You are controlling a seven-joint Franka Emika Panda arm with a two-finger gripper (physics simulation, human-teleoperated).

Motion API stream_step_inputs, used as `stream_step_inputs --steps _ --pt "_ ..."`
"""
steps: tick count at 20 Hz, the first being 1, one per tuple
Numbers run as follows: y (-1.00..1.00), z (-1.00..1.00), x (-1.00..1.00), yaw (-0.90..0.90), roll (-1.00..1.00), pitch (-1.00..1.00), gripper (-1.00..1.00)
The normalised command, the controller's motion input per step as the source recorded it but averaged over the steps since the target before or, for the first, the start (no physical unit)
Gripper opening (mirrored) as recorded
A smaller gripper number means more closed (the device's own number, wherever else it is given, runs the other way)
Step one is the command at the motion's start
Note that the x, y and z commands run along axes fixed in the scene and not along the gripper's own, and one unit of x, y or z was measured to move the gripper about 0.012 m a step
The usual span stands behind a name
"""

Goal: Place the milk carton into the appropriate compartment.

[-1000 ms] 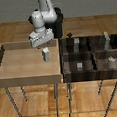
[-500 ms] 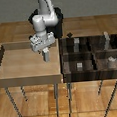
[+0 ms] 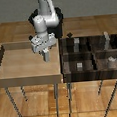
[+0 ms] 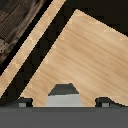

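Observation:
My gripper [image 3: 45,55] hangs over the light wooden bin [image 3: 10,73] on the exterior view's left, near its side next to the compartments. It is open around the milk carton [image 3: 46,57], a small white-and-grey carton. In the wrist view the carton's peaked top [image 4: 63,94] sits between my two fingertips [image 4: 22,103], with the bin's wooden floor [image 4: 85,55] below it. The carton looks at rest on the floor. The dark bin with several compartments [image 3: 94,54] stands on the exterior view's right.
The compartments hold a small grey cube [image 3: 79,66], a taller grey box [image 3: 107,38] at the back, and other small grey items [image 3: 111,61]. Both bins stand on thin metal legs over a wooden floor. The dark divider between the bins [image 4: 45,37] crosses the wrist view.
The arm has shifted a little toward the exterior view's right, toward the compartments, with the carton not yet gripped.

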Motion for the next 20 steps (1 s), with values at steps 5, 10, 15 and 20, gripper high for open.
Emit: stream_step_inputs --steps 5,10,15,20 --pt "0.00 -0.60 0.00 0.00 0.00 0.00 1.00" --pt "0.00 -0.20 0.00 0.00 0.00 0.00 -1.00" --pt "0.00 0.20 0.00 0.00 0.00 0.00 -1.00" --pt "0.00 0.80 0.00 0.00 0.00 0.00 -1.00"
